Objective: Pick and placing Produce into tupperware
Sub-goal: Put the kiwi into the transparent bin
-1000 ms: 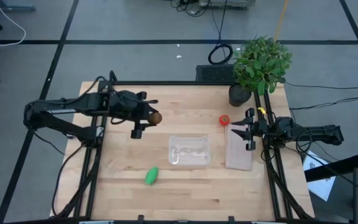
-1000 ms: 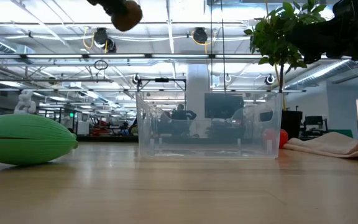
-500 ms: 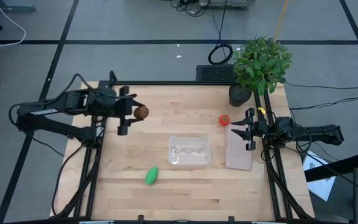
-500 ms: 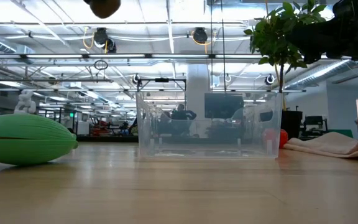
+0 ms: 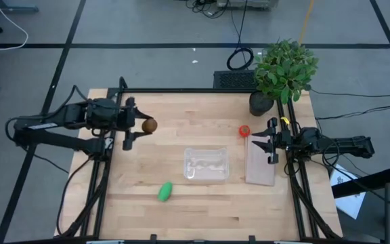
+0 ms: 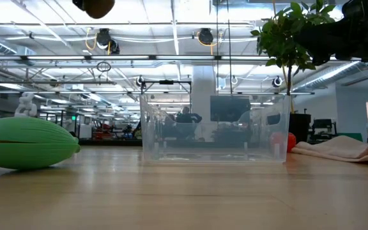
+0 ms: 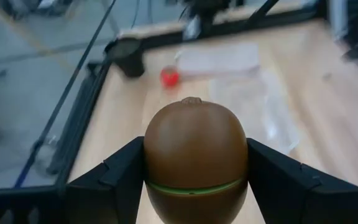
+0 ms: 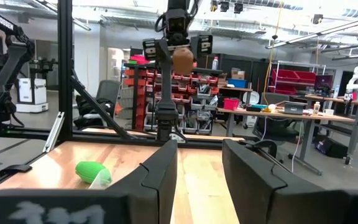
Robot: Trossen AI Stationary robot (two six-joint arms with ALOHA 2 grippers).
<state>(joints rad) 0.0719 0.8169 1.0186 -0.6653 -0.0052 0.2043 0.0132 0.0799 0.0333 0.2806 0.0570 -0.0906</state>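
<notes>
A: Left gripper [image 5: 141, 127]?
B: Upper left, high view; pinching the kiwi [image 5: 148, 125] aloft.
A: Right gripper [image 5: 266, 144]?
B: Spread, right side, over white panel [image 5: 260, 166]. Tupperware [image 5: 206, 165] centre.

A: What sits on the wooden table [image 5: 147, 200]?

B: Clear tupperware [image 5: 206, 165] mid-table, green piece [image 5: 165, 192] toward the near edge, red tomato [image 5: 244, 130], whitish panel [image 5: 261, 163] by the right edge, potted plant [image 5: 281, 73] at the far right corner.

We count three toy produce pieces: one brown round kiwi [image 5: 149, 125], one small red tomato [image 5: 244, 130], one bright green oblong piece [image 5: 165, 192]. We see one clear shallow plastic container [image 5: 206, 165].
</notes>
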